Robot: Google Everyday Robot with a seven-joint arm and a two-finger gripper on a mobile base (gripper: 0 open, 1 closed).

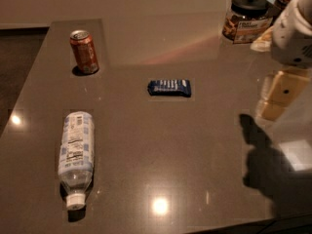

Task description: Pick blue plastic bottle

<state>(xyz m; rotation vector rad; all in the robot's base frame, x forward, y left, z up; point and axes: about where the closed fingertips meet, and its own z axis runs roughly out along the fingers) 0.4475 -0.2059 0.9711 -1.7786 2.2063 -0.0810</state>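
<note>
Several things share the grey table (195, 145). At the left, near the front edge, the blue plastic bottle (76, 152) lies on its side, long axis running front to back, white cap (75, 200) toward the front. An orange soda can (84, 51) stands upright well behind it. Mid-table lies a dark blue snack bar wrapper (169, 87); a black-lidded jar (246, 17) stands far right. My gripper (277, 95) hangs over the right side, well apart from the bottle; it is spread fully open
</note>
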